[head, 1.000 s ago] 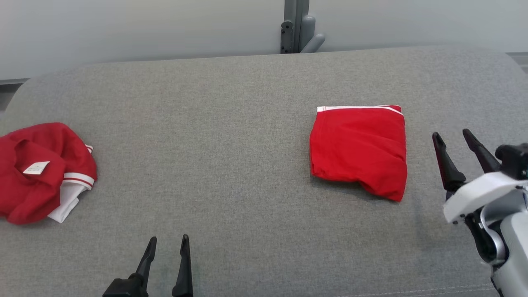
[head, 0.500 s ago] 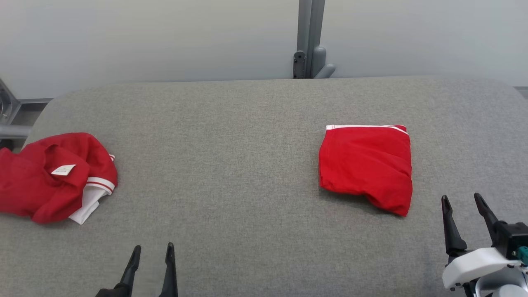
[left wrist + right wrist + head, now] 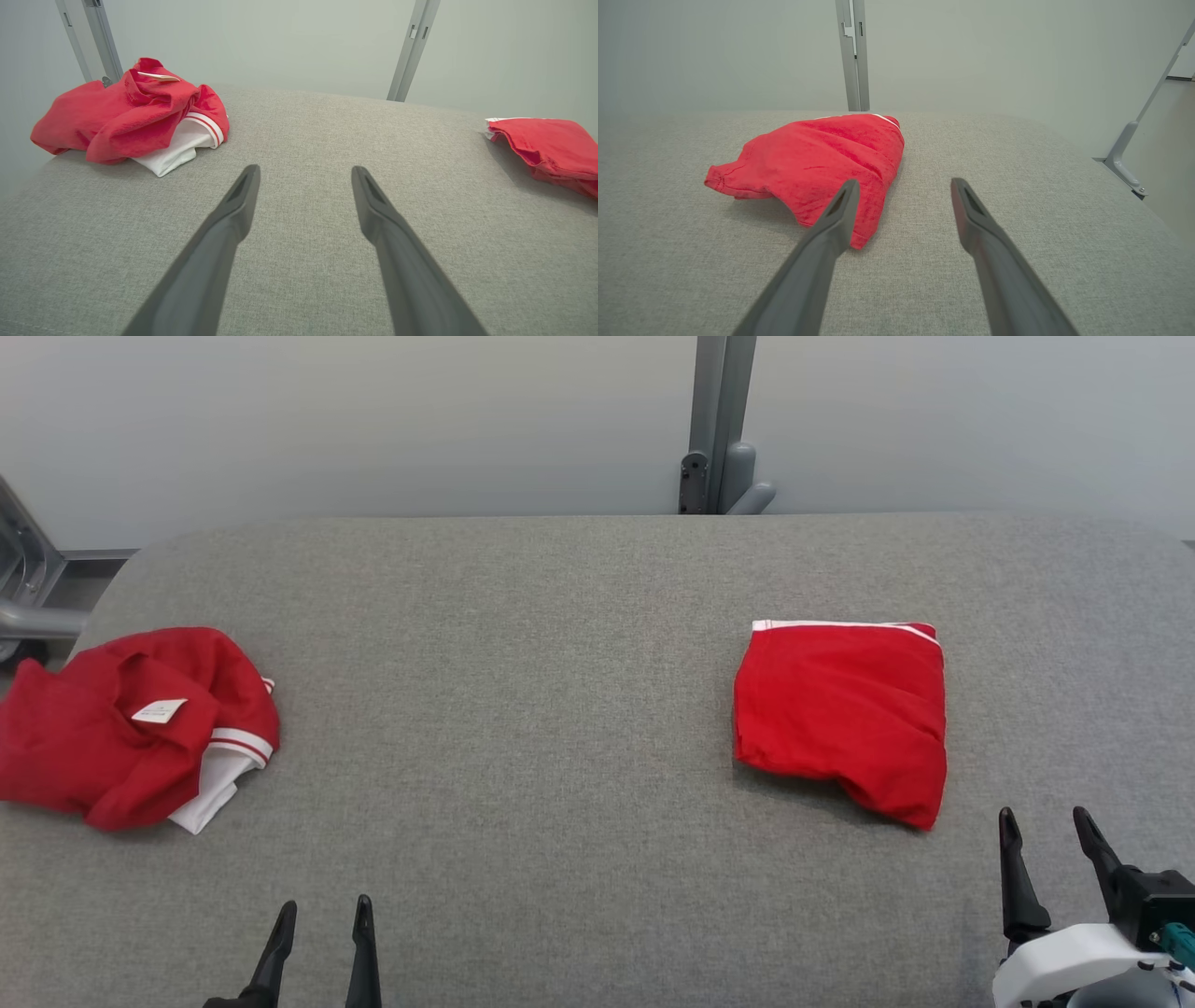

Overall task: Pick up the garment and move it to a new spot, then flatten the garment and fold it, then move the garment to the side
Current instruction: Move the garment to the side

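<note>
A folded red garment (image 3: pixel 840 709) with a white-trimmed far edge lies flat on the right half of the grey padded table (image 3: pixel 523 709). A crumpled red and white garment (image 3: pixel 121 728) with a white label sits at the table's left edge. My right gripper (image 3: pixel 1044 814) hovers open near the front right, just short of the folded garment's near right corner. In the right wrist view the folded garment (image 3: pixel 817 158) lies ahead and left of the open right gripper (image 3: pixel 904 182). My left gripper (image 3: pixel 325 903) is open at the front left; in its wrist view the left gripper (image 3: pixel 304 169) has the crumpled garment (image 3: pixel 126 112) ahead to the left.
A grey metal post (image 3: pixel 719 429) rises behind the table against a pale wall. Metal frame parts (image 3: pixel 23 588) stand off the table's left end. Another frame leg (image 3: pixel 1129 154) stands beyond the right edge. Bare grey fabric lies between the two garments.
The head camera has shifted, so the whole picture moved. My right gripper has drawn back from beside the folded garment's right edge toward the front. Both garments lie unchanged.
</note>
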Controlling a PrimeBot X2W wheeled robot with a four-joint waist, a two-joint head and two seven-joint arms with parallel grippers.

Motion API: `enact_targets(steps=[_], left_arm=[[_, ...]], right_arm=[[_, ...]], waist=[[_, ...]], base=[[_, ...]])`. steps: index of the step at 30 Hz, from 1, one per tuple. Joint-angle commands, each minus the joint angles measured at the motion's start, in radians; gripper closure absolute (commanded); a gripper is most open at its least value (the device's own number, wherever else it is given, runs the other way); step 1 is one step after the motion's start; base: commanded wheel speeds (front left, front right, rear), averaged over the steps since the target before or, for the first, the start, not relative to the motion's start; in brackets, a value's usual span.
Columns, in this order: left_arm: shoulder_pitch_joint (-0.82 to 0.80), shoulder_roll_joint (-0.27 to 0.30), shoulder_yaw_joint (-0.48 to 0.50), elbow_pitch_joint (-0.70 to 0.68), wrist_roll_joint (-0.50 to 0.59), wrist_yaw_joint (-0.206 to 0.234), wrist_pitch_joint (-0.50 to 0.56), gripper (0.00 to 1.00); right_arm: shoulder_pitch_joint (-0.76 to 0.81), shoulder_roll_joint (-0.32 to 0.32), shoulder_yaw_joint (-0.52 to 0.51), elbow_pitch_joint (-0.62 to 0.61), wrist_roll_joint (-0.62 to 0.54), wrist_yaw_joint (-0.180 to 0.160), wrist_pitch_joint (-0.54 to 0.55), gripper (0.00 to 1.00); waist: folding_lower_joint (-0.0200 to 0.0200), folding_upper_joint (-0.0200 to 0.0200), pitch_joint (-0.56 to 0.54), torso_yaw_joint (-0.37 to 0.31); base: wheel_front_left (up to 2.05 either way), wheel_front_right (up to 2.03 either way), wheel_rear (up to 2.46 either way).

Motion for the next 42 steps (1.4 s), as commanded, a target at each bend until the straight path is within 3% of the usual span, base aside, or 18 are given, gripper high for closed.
enact_targets(steps=[1,6,9,15,17,21,27,36,37,38,40,42], left_arm=[[0.003,-0.001,0.004,-0.001,0.004,-0.006,0.000,0.00],[0.005,-0.002,0.005,0.000,0.001,-0.012,0.000,0.00],[0.005,-0.002,0.000,-0.001,-0.010,-0.006,0.000,0.00],[-0.039,-0.002,-0.024,0.014,-0.014,-0.004,0.000,0.00],[-0.051,-0.002,-0.032,0.023,-0.010,-0.003,0.000,0.00],[-0.081,-0.002,-0.043,0.039,-0.003,0.007,0.000,0.00],[-0.108,-0.002,-0.054,0.053,-0.001,0.022,0.000,0.00],[-0.115,-0.001,-0.053,0.051,0.001,0.031,0.000,0.00],[-0.117,-0.001,-0.053,0.051,0.003,0.032,0.000,0.00],[-0.119,-0.001,-0.052,0.049,0.003,0.032,0.000,0.00],[-0.121,-0.001,-0.051,0.048,0.005,0.031,0.000,0.00],[-0.123,-0.001,-0.050,0.048,0.006,0.029,0.000,0.00]], right_arm=[[-0.010,-0.001,-0.003,-0.003,-0.009,-0.001,-0.004,0.00],[-0.032,0.011,0.009,0.032,0.067,-0.001,-0.003,0.00],[-0.105,-0.031,0.049,0.075,0.155,-0.001,0.034,0.00],[-0.302,-0.088,0.057,0.138,0.288,-0.001,0.389,0.00],[-0.372,-0.076,0.032,0.169,0.322,-0.001,0.501,0.00],[-0.466,-0.059,0.005,0.239,0.286,-0.001,0.615,0.00],[-0.553,0.000,-0.075,0.375,0.219,0.000,0.600,0.00],[-0.614,0.032,-0.151,0.517,0.169,0.000,0.555,0.00],[-0.620,0.032,-0.157,0.527,0.168,0.000,0.551,0.54],[-0.625,0.033,-0.158,0.537,0.164,0.000,0.547,0.64],[-0.635,0.034,-0.160,0.552,0.167,0.000,0.538,1.00],[-0.646,0.034,-0.157,0.563,0.182,0.000,0.532,1.00]], waist=[[0.0001,-0.0001,0.001,-0.001],[0.0001,-0.0001,0.003,-0.002],[0.0001,-0.0001,0.015,-0.003],[0.0001,-0.0001,0.092,-0.001],[0.0001,-0.0001,0.116,0.006],[0.0001,-0.0001,0.155,0.021],[0.0001,-0.0001,0.179,0.045],[0.0001,-0.0001,0.192,0.044],[0.0001,-0.0001,0.192,0.041],[0.0001,-0.0001,0.192,0.037],[0.0001,-0.0001,0.193,0.028],[0.0001,-0.0001,0.193,0.019]], base=[[0.00,0.00,0.00],[0.00,0.00,0.00],[0.00,0.00,0.00],[0.00,0.00,0.00],[0.00,0.00,0.00],[0.00,0.00,0.00],[0.00,0.00,0.00],[0.00,0.00,0.00],[0.00,0.00,0.00],[0.00,0.00,0.00],[0.00,0.00,0.00],[0.00,0.00,0.00]])
